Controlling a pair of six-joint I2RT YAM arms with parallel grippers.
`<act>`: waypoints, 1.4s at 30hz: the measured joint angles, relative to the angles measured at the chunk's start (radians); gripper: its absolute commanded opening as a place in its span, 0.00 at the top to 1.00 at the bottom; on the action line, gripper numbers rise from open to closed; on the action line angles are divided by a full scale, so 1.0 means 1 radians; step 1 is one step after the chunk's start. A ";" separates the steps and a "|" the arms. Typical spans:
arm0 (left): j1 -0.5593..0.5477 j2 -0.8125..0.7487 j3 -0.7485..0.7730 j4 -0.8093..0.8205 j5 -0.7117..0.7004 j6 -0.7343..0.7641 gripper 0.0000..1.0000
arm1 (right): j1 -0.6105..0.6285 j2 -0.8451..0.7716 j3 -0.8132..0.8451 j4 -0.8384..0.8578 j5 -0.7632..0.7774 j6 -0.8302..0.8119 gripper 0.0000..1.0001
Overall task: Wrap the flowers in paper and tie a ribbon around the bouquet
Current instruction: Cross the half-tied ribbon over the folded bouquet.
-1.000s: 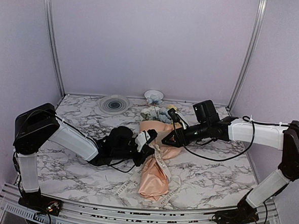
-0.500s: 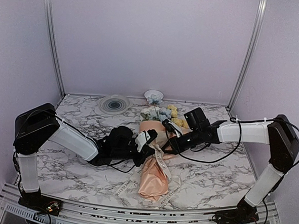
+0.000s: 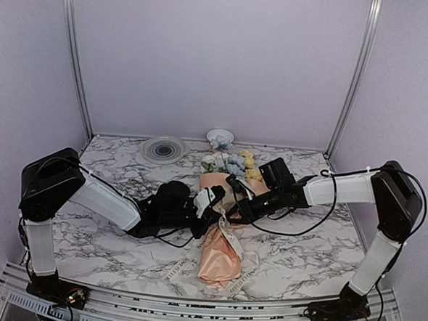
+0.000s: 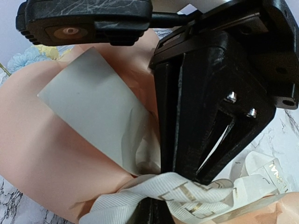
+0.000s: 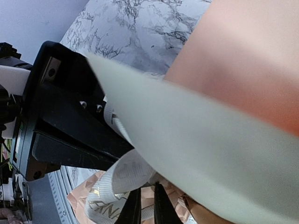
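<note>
- The marble table [image 3: 303, 253] carries everything; the two arms reach in from 9 and 3 o'clock and meet near its centre.
- The bouquet [image 3: 219, 259] lies at the centre of the table. Its wide end points to 12 o'clock and its other end to 6 o'clock.
- The paper [image 4: 42, 154] is peach colour and is wrapped around the stems.
- The left gripper [image 3: 217, 206] touches the bouquet's middle from 9 o'clock. Its jaws are closed and pinch the ribbon [image 3: 232, 239].
- The right gripper [image 5: 147, 210] is at the same place from 3 o'clock. Its jaws are almost together, but I cannot tell if they hold something.
- The cream ribbon trails over the paper toward 6 o'clock.
- The flowers [image 3: 232, 164] show blue and yellow blooms at 12 o'clock.
- A round grey dish [image 3: 164, 149] sits at 11 o'clock, and a small white object [image 3: 220, 137] at 12 o'clock.
</note>
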 measured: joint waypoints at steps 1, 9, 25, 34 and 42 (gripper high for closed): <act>0.000 0.000 0.000 0.000 0.000 0.000 1.00 | 0.000 0.001 0.000 0.004 -0.005 0.000 0.89; 0.000 0.000 0.000 0.000 0.000 0.000 1.00 | 0.000 0.002 0.002 0.032 -0.033 0.023 0.83; 0.007 0.000 0.000 -0.003 -0.001 -0.008 1.00 | 0.039 0.012 0.010 0.048 -0.008 0.063 0.72; 0.008 0.000 0.000 0.003 0.016 -0.026 1.00 | 0.051 0.024 0.028 0.000 0.059 0.047 0.98; 0.008 0.000 -0.009 0.017 0.021 -0.030 1.00 | 0.050 0.027 0.035 -0.022 0.081 0.049 1.00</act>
